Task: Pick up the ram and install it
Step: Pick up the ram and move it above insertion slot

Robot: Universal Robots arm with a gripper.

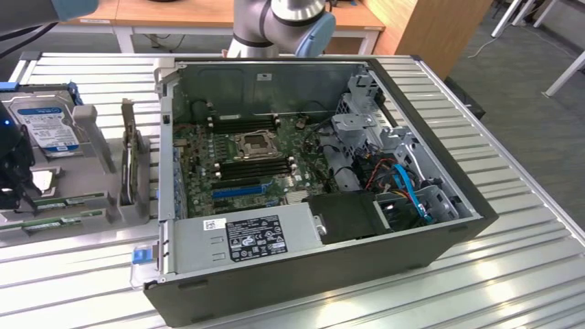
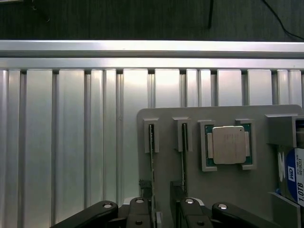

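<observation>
Two ram sticks stand on edge in a grey holder [image 2: 199, 190] on the slatted table. In the wrist view they show edge-on as thin green strips, one ram stick [image 2: 152, 152] beside the other [image 2: 184, 152]. In the exterior view the ram [image 1: 68, 201] lies at the far left, beside the open computer case [image 1: 320, 274]. My gripper [image 2: 164, 214] hangs open just above the holder, over the near ends of the two sticks, holding nothing. It appears as a dark shape, the gripper [image 1: 16, 181], at the exterior view's left edge. Black memory slots [image 1: 251, 168] flank the processor socket [image 1: 253, 145].
The holder also carries a square silver processor chip [image 2: 229, 145] and a hard drive [image 1: 46, 127]. A blue expansion slot [image 1: 242, 190] sits on the motherboard. The power supply [image 1: 246, 236] and cables [image 1: 402, 185] crowd the case's near and right sides. The arm's base [image 1: 274, 24] stands behind the case.
</observation>
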